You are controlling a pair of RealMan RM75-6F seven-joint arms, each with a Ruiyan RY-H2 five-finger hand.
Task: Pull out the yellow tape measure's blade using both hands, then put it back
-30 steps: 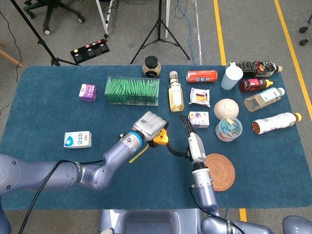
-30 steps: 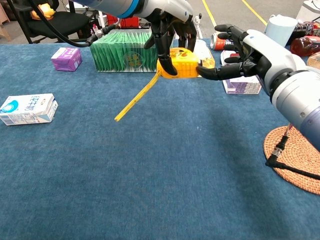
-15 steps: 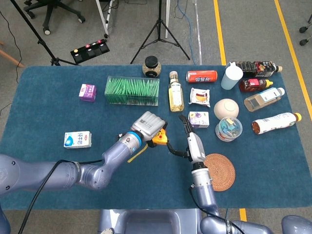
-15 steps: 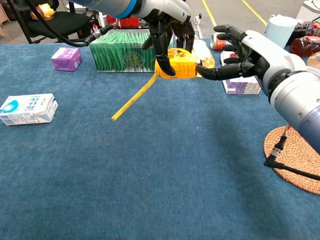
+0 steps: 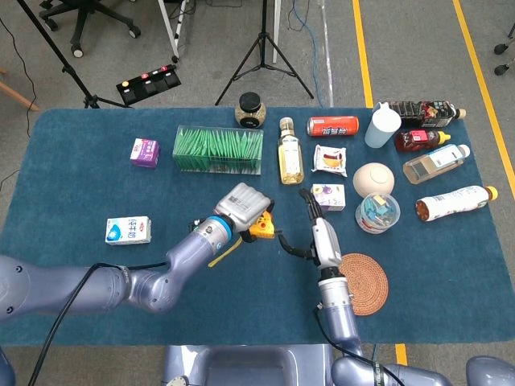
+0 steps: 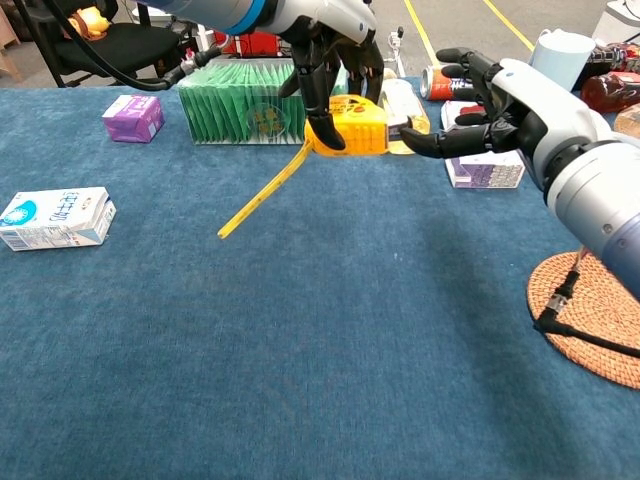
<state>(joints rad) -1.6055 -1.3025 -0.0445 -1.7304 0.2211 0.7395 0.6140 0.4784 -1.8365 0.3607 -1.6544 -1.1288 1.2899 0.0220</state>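
Holding the yellow plastic tape measure case in my left hand, I had it lifted clear of the blue cloth-covered table, in front of the clear box of green packets. The dark fingers were clamped round the case from above. Its thin yellow strap hung loose, slanting down from the case toward the cloth on my left, its tip at or just over the surface; I could not tell which.

My right hand sat just beside the case on its other side, fingers apart and reaching toward it, holding nothing. From the head view the same hand looked close to the case but not on it.

I judged the step in hand to be getting the second hand onto the tape. To do it well I reckoned the left grip had to stay firm and level, so the case would not twist. The blade's end faced my right hand, so I would bring that hand in to pinch the blade near its tip. A flat, straight pull seemed safest; a sideways tug could kink the blade.

Behind my right hand stood a small white and purple carton, and a round woven coaster lay nearer me.
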